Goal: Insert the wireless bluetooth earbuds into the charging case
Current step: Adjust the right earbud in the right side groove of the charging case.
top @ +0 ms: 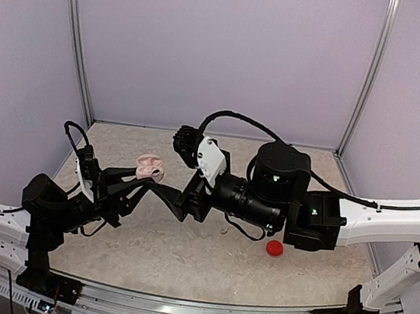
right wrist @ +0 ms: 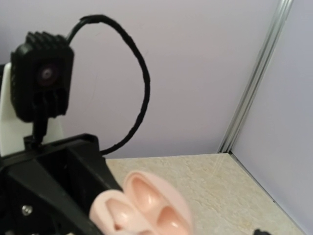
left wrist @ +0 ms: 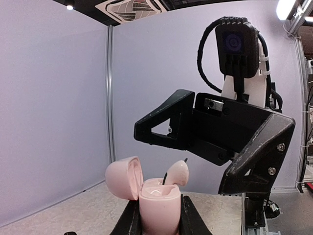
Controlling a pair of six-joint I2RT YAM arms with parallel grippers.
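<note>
enclosure: lilac walls (top: 223,51) close off the table (top: 181,264) at the far side and both flanks. A metal rail (top: 199,309) runs along the near edge.
open room: bare table shows along the far wall and at near centre. The left arm (top: 58,207) and right arm (top: 386,217) meet left of centre.
loose items: a red round item (top: 274,248) sits on the table right of centre, beside the right arm and well apart from the case (top: 149,168). A pale speck (top: 224,230) lies near it, too small to identify.
left arm pose: reaches in from the near-left corner, wrist raised, fingers pointing up and toward the centre.
right arm pose: stretches from the right edge across the centre, with its wrist to the right of the case.
left gripper (left wrist: 160,218): clenched on the lower half of the case, one finger on each side, holding it upright above the table.
case state: pink and open, with the lid (left wrist: 123,177) hinged back to the far side.
earbud (left wrist: 177,174): pale pink, tilted at the case's right rim, bulb up and lower end in the well. It is not fully seated.
right gripper (left wrist: 188,159): released, jaws spread wide, hanging just above the case and earbud. In the left wrist view it touches neither.
right wrist view: looks down into the open case. Its own fingertips are not clearly seen.
</note>
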